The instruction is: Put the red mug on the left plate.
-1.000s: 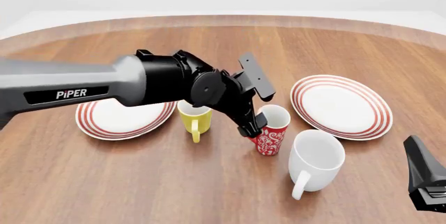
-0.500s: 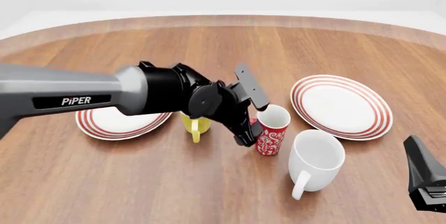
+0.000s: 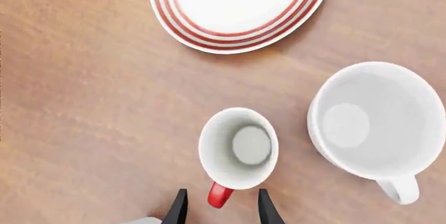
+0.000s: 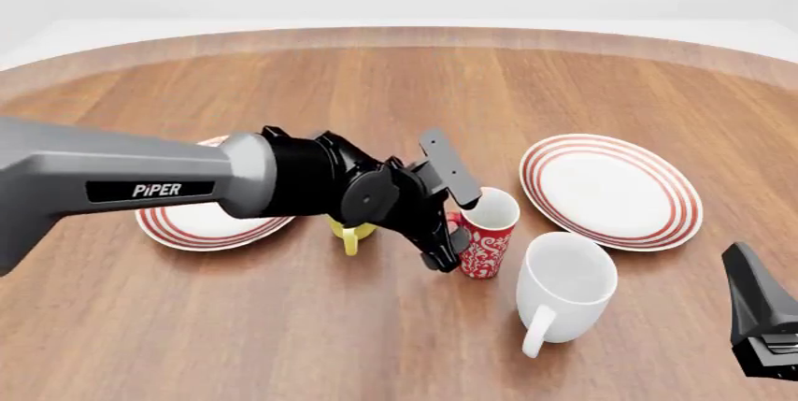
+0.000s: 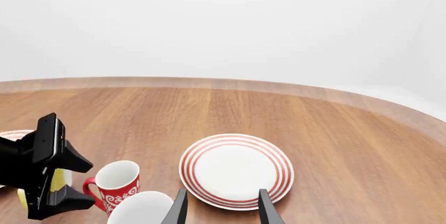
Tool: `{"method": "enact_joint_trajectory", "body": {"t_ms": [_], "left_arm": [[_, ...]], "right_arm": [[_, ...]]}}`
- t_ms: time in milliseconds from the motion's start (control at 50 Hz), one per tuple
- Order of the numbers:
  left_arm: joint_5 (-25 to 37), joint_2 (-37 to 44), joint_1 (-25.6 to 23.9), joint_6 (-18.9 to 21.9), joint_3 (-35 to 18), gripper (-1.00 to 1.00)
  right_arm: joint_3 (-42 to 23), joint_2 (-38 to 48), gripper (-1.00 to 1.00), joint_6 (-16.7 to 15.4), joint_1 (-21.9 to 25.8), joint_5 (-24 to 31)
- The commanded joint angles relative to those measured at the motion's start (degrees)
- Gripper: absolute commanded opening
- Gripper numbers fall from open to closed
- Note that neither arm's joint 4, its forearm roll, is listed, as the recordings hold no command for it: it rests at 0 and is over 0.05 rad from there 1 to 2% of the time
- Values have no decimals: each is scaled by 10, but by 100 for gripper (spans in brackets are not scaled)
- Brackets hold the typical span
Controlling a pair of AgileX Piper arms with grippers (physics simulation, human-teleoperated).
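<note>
A round wooden table (image 4: 536,83) fills our view against a plain pale backdrop. Nearest us, low at the right edge, our right gripper (image 5: 221,208) waits well apart from the work, its fingers apart and holding nothing. Just ahead stands the large white mug (image 4: 565,287), and right beside it the red mug (image 4: 485,231), upright on the wood between the white mug and the yellow mug (image 4: 351,230). Our left gripper (image 3: 221,211) has its fingers spread on either side of the red handle, not yet closed. We judge the main risk to be a poor bite: the handle is thin and curved, so closing off-centre could twist the mug, tip it, or knock it into the white mug close by. Carrying it leftward, it could also clip the yellow mug, which sits on the way to the left plate (image 4: 187,223). Farther off lies the right plate (image 4: 610,190). The only writing we can read is "PiPER" on the left arm (image 4: 112,186).
</note>
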Motion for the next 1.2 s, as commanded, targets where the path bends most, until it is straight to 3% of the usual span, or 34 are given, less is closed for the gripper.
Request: {"method": "enact_joint_trajectory", "body": {"t_ms": [20, 60, 80, 400, 620, 960, 1200], "left_arm": [[-9, 3, 8, -5, -8, 100], [-16, 4, 20, 1, -15, 100], [-18, 3, 22, 6, -13, -100], [-29, -20, 32, 9, -1, -100], [12, -67, 38, 20, -26, -100], [101, -128, 113, 78, -116, -100], [142, -178, 168, 107, -126, -100]], "right_arm": [[0, 0, 100, 0, 0, 0], [0, 0, 100, 0, 0, 0], [0, 0, 100, 0, 0, 0], [0, 0, 100, 0, 0, 0], [0, 0, 100, 0, 0, 0], [0, 0, 100, 0, 0, 0], [0, 0, 100, 0, 0, 0]]}}
